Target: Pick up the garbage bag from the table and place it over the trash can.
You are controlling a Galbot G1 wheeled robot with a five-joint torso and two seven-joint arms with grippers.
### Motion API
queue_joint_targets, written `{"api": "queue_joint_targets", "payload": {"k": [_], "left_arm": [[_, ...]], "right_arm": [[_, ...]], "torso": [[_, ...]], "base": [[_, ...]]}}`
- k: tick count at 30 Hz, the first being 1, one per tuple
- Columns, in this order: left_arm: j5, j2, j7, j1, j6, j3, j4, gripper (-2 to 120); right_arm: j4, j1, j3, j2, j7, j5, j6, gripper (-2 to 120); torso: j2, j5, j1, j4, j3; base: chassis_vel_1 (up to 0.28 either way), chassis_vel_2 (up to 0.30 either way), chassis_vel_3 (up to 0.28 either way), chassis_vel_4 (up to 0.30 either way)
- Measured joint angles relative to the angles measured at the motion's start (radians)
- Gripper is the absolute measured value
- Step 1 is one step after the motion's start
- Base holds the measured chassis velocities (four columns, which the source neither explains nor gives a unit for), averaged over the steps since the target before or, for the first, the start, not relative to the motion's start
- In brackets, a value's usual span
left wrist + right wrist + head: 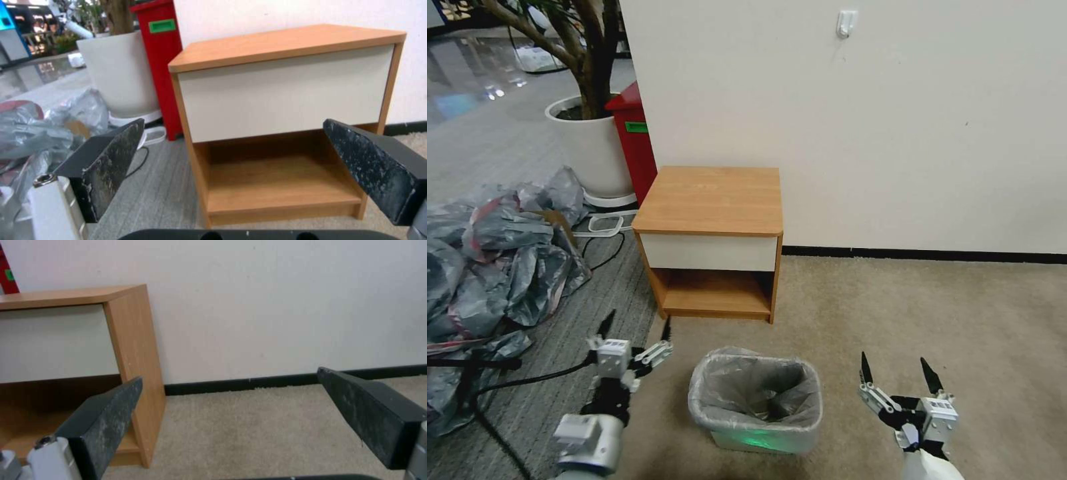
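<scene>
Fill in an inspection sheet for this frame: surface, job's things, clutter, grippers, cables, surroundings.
Surface: table top bare, shelf bare.
Job's things: garbage bag lines the trash can, folded over its rim; can stands on carpet before the table.
Clutter: heap of grey bags on the floor, robot's left.
Grippers: left gripper open, low beside the can; right gripper open, low on the other side; both hold nothing.
Cables: black cables near the heap.
Surroundings: white wall, red bin, plant pot.
</scene>
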Motion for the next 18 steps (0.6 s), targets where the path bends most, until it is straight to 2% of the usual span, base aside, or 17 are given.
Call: {"api": "queue_joint_targets", "payload": {"k": [18], "left_arm": [[-0.009,0.000,-0.001,-0.002,0.012,0.003,-0.001,100]], "right_arm": [[0.001,0.001,0.000,0.000,0.002,-0.003,-0.004,100]], "torso": [[0.000,0.0000,0.000,0.0000,0.000]], "base": [[0.000,0.000,0.000,0.000]]}}
